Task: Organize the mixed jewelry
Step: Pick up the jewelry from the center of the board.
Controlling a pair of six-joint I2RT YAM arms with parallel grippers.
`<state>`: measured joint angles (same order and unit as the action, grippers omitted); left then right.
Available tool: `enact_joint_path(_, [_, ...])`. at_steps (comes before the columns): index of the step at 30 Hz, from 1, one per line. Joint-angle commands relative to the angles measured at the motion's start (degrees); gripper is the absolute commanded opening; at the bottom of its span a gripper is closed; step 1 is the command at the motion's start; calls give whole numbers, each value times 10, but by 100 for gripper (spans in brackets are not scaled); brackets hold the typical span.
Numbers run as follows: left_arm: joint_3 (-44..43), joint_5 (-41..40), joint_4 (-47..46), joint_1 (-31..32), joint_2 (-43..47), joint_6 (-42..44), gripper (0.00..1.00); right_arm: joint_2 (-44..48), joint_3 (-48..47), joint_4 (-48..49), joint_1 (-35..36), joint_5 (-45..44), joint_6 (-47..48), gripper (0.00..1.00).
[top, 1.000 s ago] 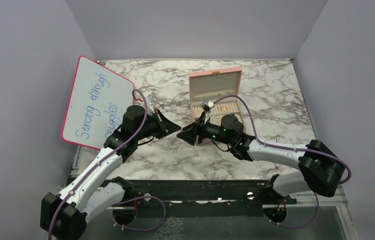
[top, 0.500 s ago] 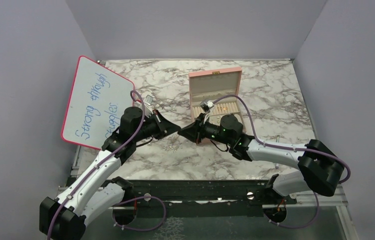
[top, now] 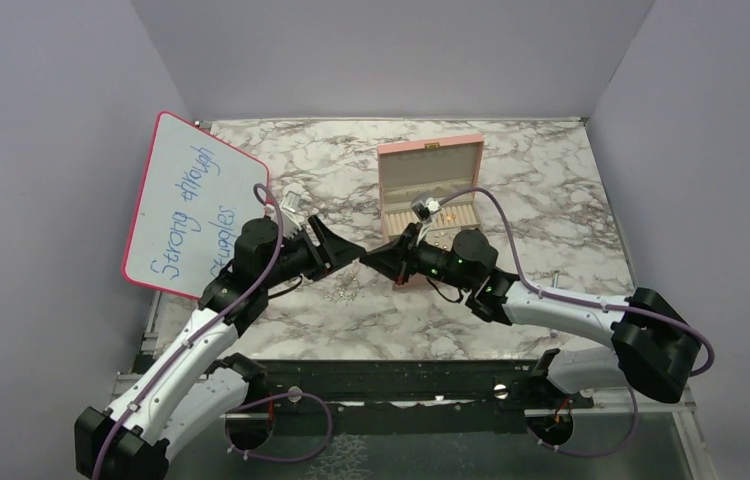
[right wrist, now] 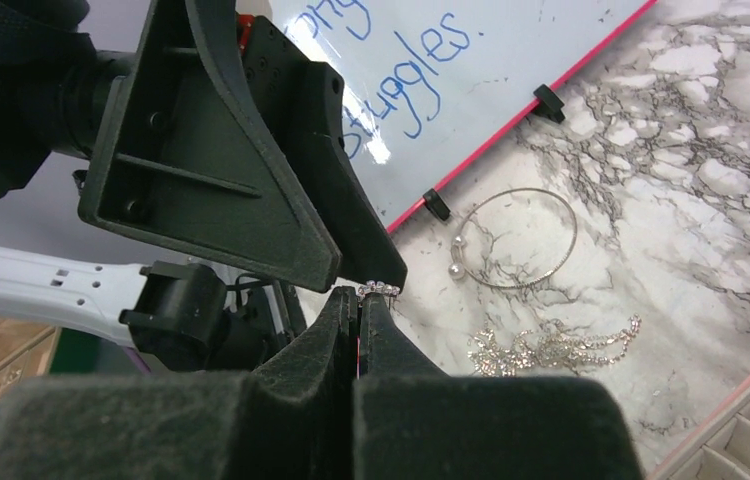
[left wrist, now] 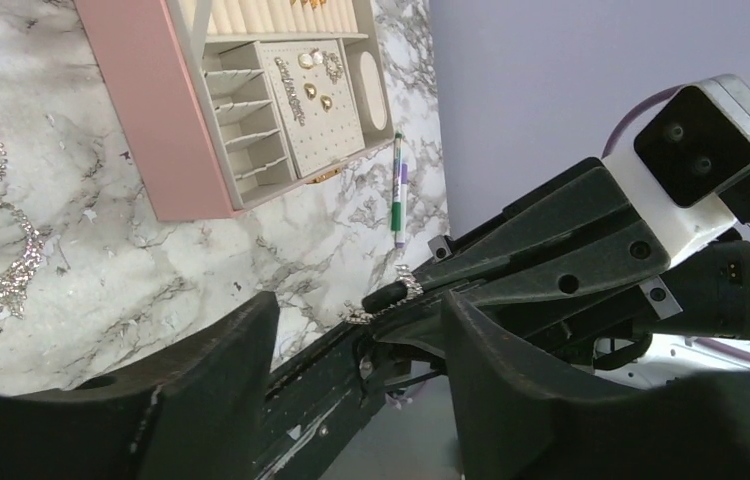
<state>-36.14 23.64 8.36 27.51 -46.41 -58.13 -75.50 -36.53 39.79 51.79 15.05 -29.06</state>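
Observation:
A tiny silver rhinestone piece [right wrist: 379, 289] of the mixed jewelry is pinched at the tips of my right gripper [right wrist: 359, 297], which is shut on it. In the left wrist view the same piece [left wrist: 387, 299] shows between the spread fingers of my left gripper [left wrist: 356, 310], which is open and not touching it. The two grippers meet tip to tip above the table, left [top: 344, 256] and right [top: 373, 258], in front of the open pink box [top: 429, 152]. Small gold and silver earrings [left wrist: 313, 78] sit in the box. A sparkling chain [right wrist: 551, 345] and a thin silver hoop [right wrist: 457, 270] lie on the marble.
A pink-framed whiteboard [top: 191, 205] with blue writing leans at the left, close behind my left arm. A green-and-white marker pen [left wrist: 397, 195] lies on the table beside the pink box [left wrist: 141, 110]. Purple walls close in the table on three sides.
My left gripper has opened and let go of the rhinestone piece. My right gripper has shut on it. Both grippers stayed tip to tip.

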Motion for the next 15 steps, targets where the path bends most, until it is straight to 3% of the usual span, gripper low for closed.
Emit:
enact_joint_path(1, [11, -20, -3, 4, 16, -7, 65, 19, 12, 35, 1, 7, 2, 1])
enact_joint_path(9, [30, 1, -25, 3, 31, -67, 78, 22, 18, 65, 1, 46, -8, 1])
enact_joint_path(15, [85, 42, -154, 3, 59, -172, 81, 13, 18, 92, 1, 107, -19, 1])
